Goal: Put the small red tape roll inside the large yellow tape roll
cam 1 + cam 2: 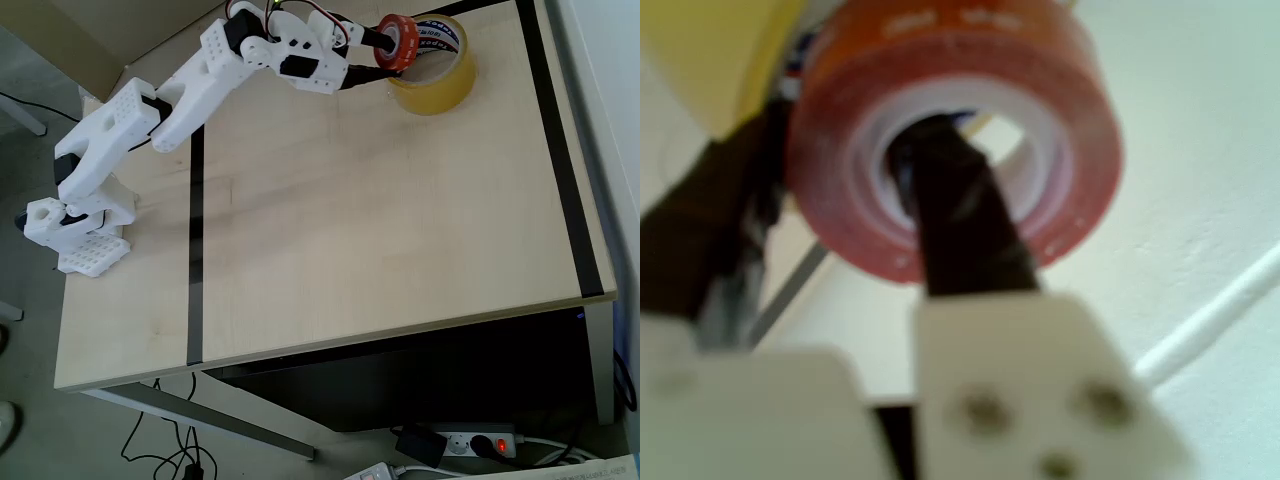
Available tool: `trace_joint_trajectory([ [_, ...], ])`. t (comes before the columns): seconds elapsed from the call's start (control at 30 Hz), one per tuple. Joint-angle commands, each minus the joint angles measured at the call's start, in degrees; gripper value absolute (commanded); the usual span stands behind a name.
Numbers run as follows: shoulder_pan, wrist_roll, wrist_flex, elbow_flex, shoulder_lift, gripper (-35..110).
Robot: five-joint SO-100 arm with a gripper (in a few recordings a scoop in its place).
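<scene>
Half-hidden yellow roll (710,60) behind gripped red roll (955,130)

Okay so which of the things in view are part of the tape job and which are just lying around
Part of the job:
- small red tape roll, held on the gripper, one finger through its core
- large yellow tape roll, on the table by the far edge

Just lying about:
- power strip on the floor
- cables on the floor

You are looking at an office or lab corner: a pale wood-look desk (380,220) on grey metal legs, with a power strip (478,441) and cables (165,455) on the grey floor.
</scene>
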Motion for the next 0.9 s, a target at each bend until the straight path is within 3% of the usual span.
trace_joint_trajectory([
  [0.0, 0.4, -5.0, -1.5, -5.8, 1.6, 7],
  [0.43, 0.5, -5.1, 5.7, -9.4, 3.9, 15],
  [0.57, 1.0, -5.4, 15.3, -9.5, 9.1, 0],
  [0.87, 3.7, -3.3, 36.7, -12.1, 21.5, 0],
])
